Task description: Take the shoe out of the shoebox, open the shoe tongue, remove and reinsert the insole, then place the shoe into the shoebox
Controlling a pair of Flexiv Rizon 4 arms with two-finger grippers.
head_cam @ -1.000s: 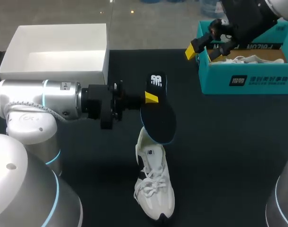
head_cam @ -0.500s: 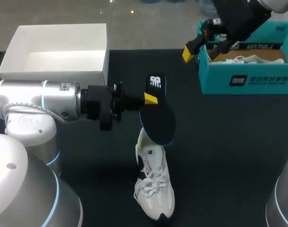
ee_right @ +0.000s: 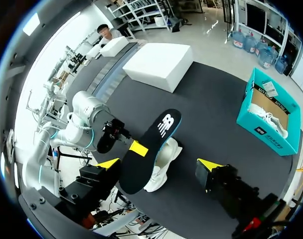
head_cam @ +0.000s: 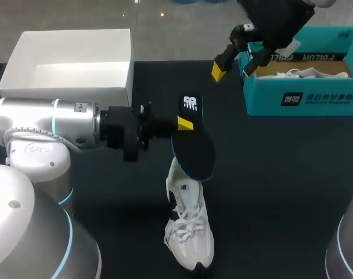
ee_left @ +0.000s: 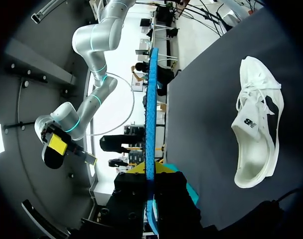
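The left claw (head_cam: pixel 182 123) is clamped on one long edge of the dark insole (head_cam: pixel 194 145) and holds it in the air directly over the heel end of the white shoe (head_cam: pixel 188 232). The shoe lies out on the desk (head_cam: pixel 281 186) with its toe toward the robot. With the insole held edge-on right above the opening, I judge that it is out and waiting to be fed back in. The right claw (head_cam: pixel 233 67) hangs high, well beyond the shoe's heel, with its fingers wide apart and nothing between them, probably kept free to steady the shoe or guide the insole. Past it stands the teal shoebox (head_cam: pixel 298 99) with another white shoe (head_cam: pixel 298 74) inside, and a white box (head_cam: pixel 66 61) stands open, well off to the shoe's left. The insole's heel end bears a white logo and the shoe's tongue a dark one. The teal shoebox has a printed panel and a label, which I leave unread.
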